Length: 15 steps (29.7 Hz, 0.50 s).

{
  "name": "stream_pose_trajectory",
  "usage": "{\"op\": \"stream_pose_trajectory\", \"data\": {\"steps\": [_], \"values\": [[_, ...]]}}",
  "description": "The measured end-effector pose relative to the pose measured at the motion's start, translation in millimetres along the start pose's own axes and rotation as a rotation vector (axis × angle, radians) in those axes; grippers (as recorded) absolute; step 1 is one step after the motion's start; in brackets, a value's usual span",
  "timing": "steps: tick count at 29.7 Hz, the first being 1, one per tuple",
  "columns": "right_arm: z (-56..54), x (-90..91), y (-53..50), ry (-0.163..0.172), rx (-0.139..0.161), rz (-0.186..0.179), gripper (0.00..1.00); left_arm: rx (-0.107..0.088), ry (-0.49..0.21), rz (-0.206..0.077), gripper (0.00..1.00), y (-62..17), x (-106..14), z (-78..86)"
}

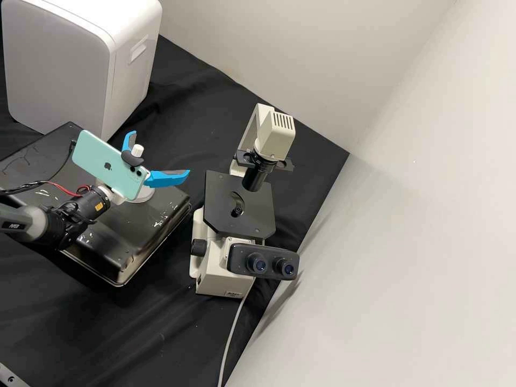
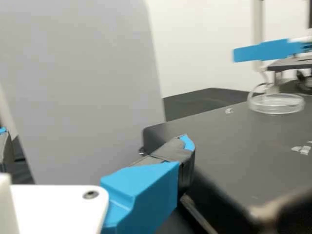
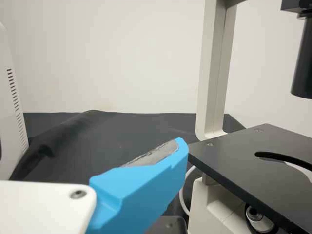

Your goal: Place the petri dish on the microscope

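Far left, the white appliance (image 1: 75, 59) stands at the back of the bench (image 1: 107, 333). Low beside it sits the left tool (image 2: 93, 137) — fingers spread wide as far as its own view shows, holding nothing, just off the edge of the dark slab (image 1: 113, 242). On to that slab: the petri dish (image 2: 275, 103) rests flat near the edge on the microscope side. The right tool (image 1: 161, 153) hangs over it, blue fingers splayed wide, empty, apart from the dish.

Now the dish itself: clear, thin-walled, shallow. I'd call it very light, stiff and slick, the kind of thing that skates away or pops out of a hard pinch, and it could crack if squeezed. Whether it carries a lid I can't tell. The best bet looks like a gentle grip across the rim, fingers on opposite walls, kept level. The slab is glossy and scuffed, so I'd expect little friction to keep the dish put as fingers close on it.

Moving right, the microscope (image 1: 231, 263) stands just beside the slab. Its flat black stage (image 1: 220, 188) sits a little higher than the slab top by my reading, with an opening in the middle and the condenser (image 1: 252, 177) hanging over it — a tight slot to slide into. Past that, the pale wall (image 1: 430, 215) runs close along the bench edge, so room on that side is scant
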Motion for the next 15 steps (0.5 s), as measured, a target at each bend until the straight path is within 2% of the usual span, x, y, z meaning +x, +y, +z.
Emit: {"op": "stream_pose_trajectory", "data": {"steps": [4,9,11,15], "values": [[0.0,0.0,0.0,0.000,0.000,0.000,1.00,0.004,-0.028,0.006,1.00,-1.6,-4.4,7.5],[0.0,0.0,0.0,0.000,0.000,0.000,1.00,-0.023,-0.056,-0.015,1.00,-4.7,-8.9,17.4],[0.0,0.0,0.0,0.000,0.000,0.000,1.00,-0.025,-0.065,-0.023,1.00,-5.8,-10.7,21.0],[0.0,0.0,0.0,0.000,0.000,0.000,1.00,-0.009,-0.083,-0.044,1.00,-9.2,-13.5,27.2]]}}
